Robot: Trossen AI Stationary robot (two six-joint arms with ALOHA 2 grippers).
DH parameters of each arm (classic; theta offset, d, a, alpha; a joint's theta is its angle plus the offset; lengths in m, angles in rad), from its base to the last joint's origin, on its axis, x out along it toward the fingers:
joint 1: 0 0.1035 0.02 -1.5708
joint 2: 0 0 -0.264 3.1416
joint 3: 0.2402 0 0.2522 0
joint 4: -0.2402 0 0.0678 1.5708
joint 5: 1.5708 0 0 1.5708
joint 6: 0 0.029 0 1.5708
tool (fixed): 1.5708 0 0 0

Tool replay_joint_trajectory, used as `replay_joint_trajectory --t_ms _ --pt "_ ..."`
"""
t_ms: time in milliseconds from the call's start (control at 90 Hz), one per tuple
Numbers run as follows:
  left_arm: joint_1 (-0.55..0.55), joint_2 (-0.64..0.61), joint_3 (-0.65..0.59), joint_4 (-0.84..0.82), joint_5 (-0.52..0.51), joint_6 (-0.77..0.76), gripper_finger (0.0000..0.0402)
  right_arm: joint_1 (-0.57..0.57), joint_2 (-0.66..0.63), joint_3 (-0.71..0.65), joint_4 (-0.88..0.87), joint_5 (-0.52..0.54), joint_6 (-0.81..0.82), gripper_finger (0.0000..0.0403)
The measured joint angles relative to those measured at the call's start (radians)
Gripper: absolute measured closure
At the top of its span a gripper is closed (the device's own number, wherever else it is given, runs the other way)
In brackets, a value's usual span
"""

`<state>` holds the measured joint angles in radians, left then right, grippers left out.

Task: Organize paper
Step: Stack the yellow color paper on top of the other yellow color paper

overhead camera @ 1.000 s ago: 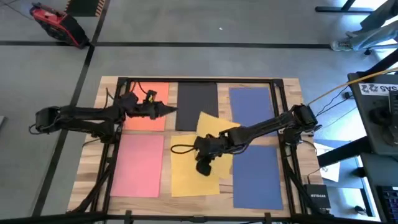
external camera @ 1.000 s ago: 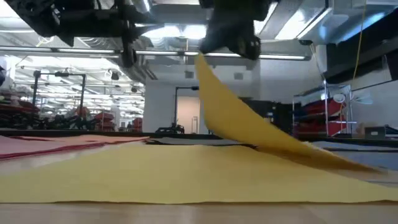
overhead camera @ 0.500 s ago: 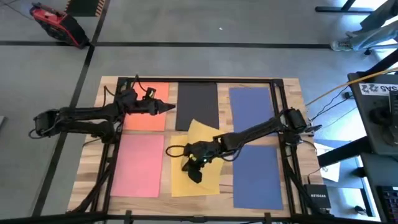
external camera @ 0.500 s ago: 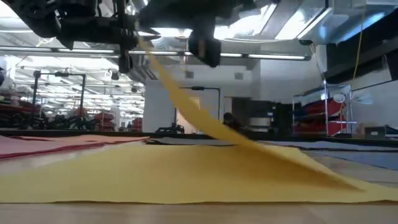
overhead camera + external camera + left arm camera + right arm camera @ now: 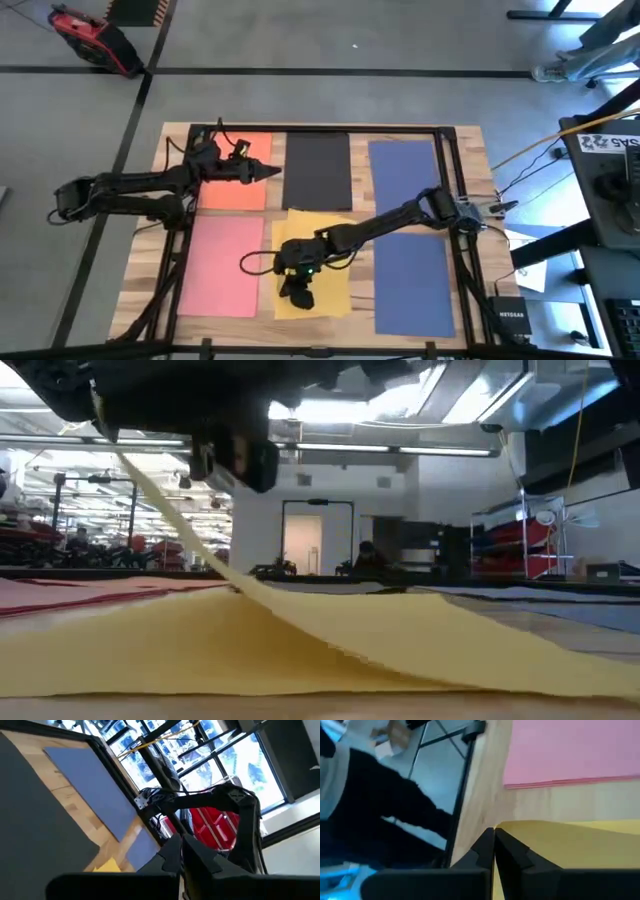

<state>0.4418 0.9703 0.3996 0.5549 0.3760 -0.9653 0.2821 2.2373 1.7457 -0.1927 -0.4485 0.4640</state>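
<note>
On the wooden desk [image 5: 465, 140] the paper lies in coloured stacks: an orange sheet [image 5: 240, 190] at the far left, a black sheet [image 5: 317, 170] at the far middle, a blue sheet [image 5: 403, 165] at the far right with a second blue sheet [image 5: 412, 285] nearer on the same side, a pink sheet [image 5: 223, 265] at the near left, and a yellow sheet [image 5: 322, 275] at the near middle. The right arm reaches across from the right edge of the desk, and the right pincer [image 5: 297, 292] sits over the near left part of the yellow sheet; in the right wrist view its two dark fingers [image 5: 490, 845] are pressed together on the corner edge of a yellow sheet, close to the strip of bare wood that separates it from the pink sheet. The low view shows this gripped yellow sheet [image 5: 300, 625] lifted at one end and sloping down onto the yellow paper lying flat under it. The left arm waits over the far left of the desk, with the left pincer [image 5: 272, 173] above the border between the orange and black sheets; its fingers [image 5: 200, 857] meet at the tips and grip nothing.
</note>
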Motion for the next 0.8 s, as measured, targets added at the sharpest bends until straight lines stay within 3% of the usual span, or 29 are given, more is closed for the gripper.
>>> replay_joint_trajectory --t_ms 456,800 --pt "-0.001 0.0 0.0 -0.034 0.028 0.03 0.0402 0.0 0.019 0.024 -0.055 -0.044 -0.032 0.0396" --pt "-0.054 0.0 0.0 -0.129 0.068 0.117 0.0402 -0.001 0.019 0.024 -0.047 -0.076 0.031 0.0278"
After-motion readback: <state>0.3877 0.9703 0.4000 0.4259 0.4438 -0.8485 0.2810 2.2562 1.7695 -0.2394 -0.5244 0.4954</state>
